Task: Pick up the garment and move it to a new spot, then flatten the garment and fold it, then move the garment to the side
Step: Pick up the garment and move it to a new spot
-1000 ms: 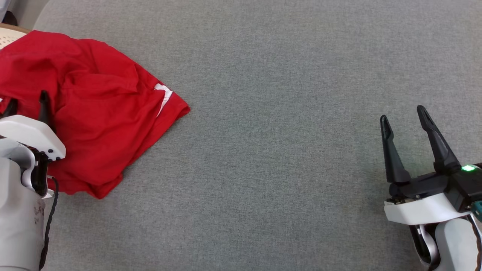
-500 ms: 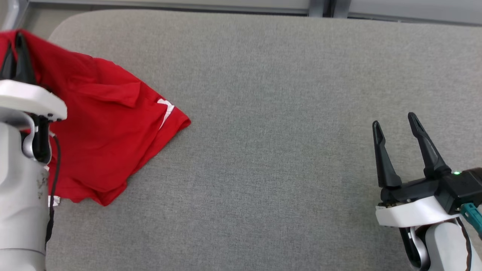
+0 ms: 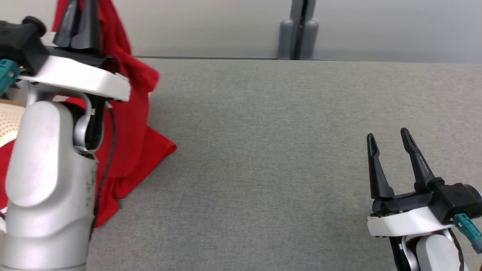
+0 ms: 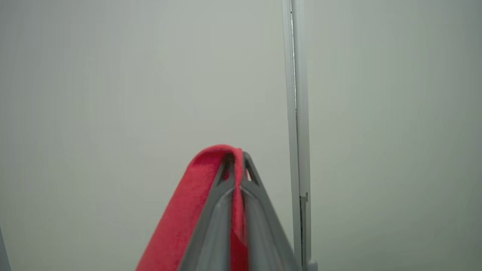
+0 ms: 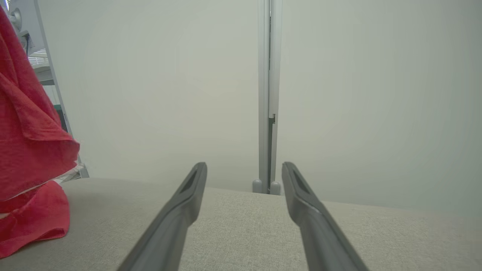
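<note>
A: How does the left gripper (image 4: 235,160) stand?
B: Its two dark fingers are pressed together on a fold of the red garment (image 3: 131,128); in the left wrist view the cloth runs between them and drapes down the outer side of one finger; in the head view the gripper is high at the upper left, above the grey padded surface (image 3: 286,158).
A: And where is the garment?
B: It hangs from that pinch in a long drape; its lower part lies bunched on the surface at the left side; the right wrist view shows the bottom folds resting on the padding.
A: The right gripper (image 3: 388,134)?
B: Fingers spread wide with nothing between them; it sits at the lower right, well apart from the cloth.
A: What is hard to make out?
B: The pale left forearm (image 3: 45,180) covers much of the garment's left half; the left fingertips run off the top of the head view; a beige perforated thing (image 3: 6,122) peeps out beside the arm at the left edge, and I cannot tell what it is; nor can I tell what kind of garment this is.
</note>
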Robot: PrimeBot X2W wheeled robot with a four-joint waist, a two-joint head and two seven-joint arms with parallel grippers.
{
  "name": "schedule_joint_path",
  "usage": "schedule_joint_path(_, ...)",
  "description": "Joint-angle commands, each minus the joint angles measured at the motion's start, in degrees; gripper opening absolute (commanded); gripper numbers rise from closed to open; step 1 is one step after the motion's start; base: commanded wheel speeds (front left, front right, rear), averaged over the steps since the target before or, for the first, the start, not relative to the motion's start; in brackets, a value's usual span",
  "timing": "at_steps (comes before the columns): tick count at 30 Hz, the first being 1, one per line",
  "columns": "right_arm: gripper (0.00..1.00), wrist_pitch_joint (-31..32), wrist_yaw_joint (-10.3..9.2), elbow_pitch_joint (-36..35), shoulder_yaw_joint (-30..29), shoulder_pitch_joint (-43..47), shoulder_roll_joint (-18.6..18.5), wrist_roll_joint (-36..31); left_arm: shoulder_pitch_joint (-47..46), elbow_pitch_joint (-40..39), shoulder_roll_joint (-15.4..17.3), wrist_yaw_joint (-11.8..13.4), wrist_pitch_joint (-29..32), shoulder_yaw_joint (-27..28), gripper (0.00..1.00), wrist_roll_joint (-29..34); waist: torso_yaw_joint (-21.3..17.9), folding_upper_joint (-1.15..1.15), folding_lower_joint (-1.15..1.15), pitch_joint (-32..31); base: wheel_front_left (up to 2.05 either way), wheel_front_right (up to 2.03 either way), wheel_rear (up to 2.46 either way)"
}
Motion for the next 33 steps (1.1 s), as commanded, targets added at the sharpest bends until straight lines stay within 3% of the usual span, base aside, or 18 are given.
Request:
schedule_joint_path(1,1.0,-0.2,0.0,-0.2,-0.1,0.4,0.2,0.3,1.1,-3.0,-0.6,0.4,2.1,-1.1,0.0,0.6,-2.2,0.0,0.0,-0.9,0.0,0.0,0.0)
schedule_joint_path(11,1.0,-0.1,0.0,-0.9,-1.0,-1.1,0.8,0.7,0.4,-8.5,-4.8,1.5,6.4,-9.8,0.0,2.0,-9.4,0.0,0.0,0.5,0.0,0.0,0.0)
schedule_joint_path(18,1.0,-0.1,0.0,-0.9,0.6,-3.5,0.9,4.0,-4.4,-1.1,-6.2,3.7,3.0,-19.6,0.0,1.6,-17.5,0.0,0.0,3.5,0.0,0.0,0.0)
schedule_joint_path(22,1.0,-0.1,0.0,-0.6,2.5,-4.9,0.9,6.3,-8.8,4.6,-6.2,6.4,-0.8,-26.2,0.0,-2.2,-22.4,0.0,0.0,5.3,0.0,0.0,0.0)
schedule_joint_path(23,1.0,-0.1,0.0,-0.5,2.7,-5.1,0.9,6.8,-9.8,5.9,-6.2,6.8,-1.8,-27.8,0.05,-3.7,-23.2,0.0,0.0,5.7,0.0,0.0,0.0)
schedule_joint_path(25,1.0,-0.1,0.0,-0.5,3.4,-5.4,0.9,7.6,-12.1,9.0,-6.1,8.3,-3.4,-30.1,0.63,-5.4,-24.6,0.0,0.0,6.4,0.0,0.0,0.0)
schedule_joint_path(26,1.0,-0.1,0.0,-0.5,3.8,-5.5,0.9,7.9,-13.2,10.7,-6.1,9.3,-4.1,-30.9,1.0,-6.0,-25.2,0.0,0.0,6.7,0.0,0.0,0.0)
schedule_joint_path(33,1.0,-0.1,0.0,-0.6,2.5,-4.6,0.9,8.2,-15.6,20.1,-6.1,11.5,-6.4,-32.4,1.0,-10.3,-23.9,0.0,0.0,7.5,0.0,0.0,0.0)
